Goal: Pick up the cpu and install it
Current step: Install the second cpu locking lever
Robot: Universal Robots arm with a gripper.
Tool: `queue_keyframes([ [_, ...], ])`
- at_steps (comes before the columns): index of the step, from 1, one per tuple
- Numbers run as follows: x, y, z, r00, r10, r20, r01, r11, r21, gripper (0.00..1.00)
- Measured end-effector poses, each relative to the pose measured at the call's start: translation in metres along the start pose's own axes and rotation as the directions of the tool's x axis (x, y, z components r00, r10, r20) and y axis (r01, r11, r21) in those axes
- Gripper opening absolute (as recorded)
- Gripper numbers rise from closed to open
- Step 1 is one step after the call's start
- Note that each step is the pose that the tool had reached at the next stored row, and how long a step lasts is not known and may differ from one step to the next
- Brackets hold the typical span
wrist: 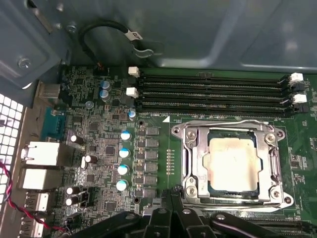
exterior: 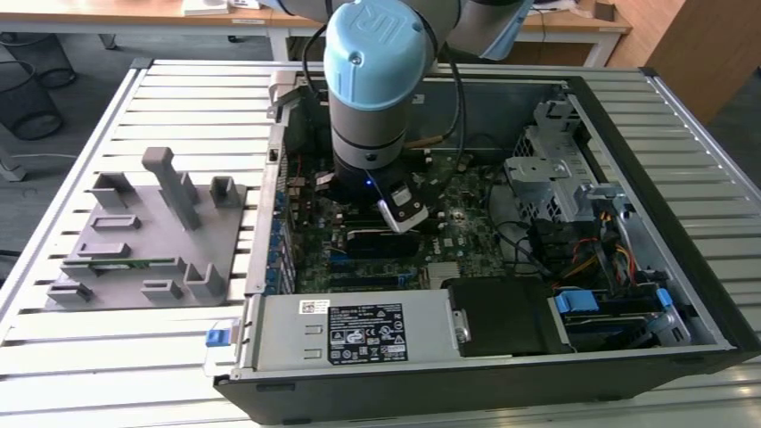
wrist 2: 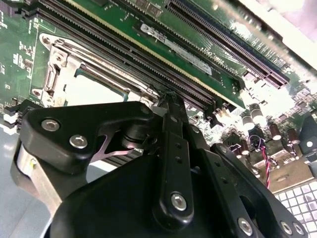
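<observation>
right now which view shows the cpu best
The first wrist view: the cpu lies face-on in its socket frame, pale top plain. The second wrist view shows a pale sliver of it past the pincer's black body. In the exterior view the arm stands over that part of the board.

The arm (exterior: 374, 98) hides the cpu (wrist: 234, 163) in the exterior view.

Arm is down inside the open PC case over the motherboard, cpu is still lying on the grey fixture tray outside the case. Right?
Not quite. The cpu is not on the grey fixture tray; the first wrist view shows it seated in the motherboard socket, inside the metal frame. The rest holds: the arm is down inside the open PC case, over the motherboard.
</observation>
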State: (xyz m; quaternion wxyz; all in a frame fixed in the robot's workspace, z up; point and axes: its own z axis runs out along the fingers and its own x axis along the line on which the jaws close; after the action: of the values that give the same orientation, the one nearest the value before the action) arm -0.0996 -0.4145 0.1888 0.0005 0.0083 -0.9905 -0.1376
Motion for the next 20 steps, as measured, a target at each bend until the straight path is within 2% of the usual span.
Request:
queue_keyframes([
  [15, 0.0023, 0.0036, 0.0005, 1.0000, 0.000, -0.0001, 0.000, 1.0000, 0.0010, 0.11],
  [20, 0.0023, 0.0038, 0.0003, 1.0000, 0.000, -0.0002, 0.000, 0.9999, 0.0136, 0.11],
])
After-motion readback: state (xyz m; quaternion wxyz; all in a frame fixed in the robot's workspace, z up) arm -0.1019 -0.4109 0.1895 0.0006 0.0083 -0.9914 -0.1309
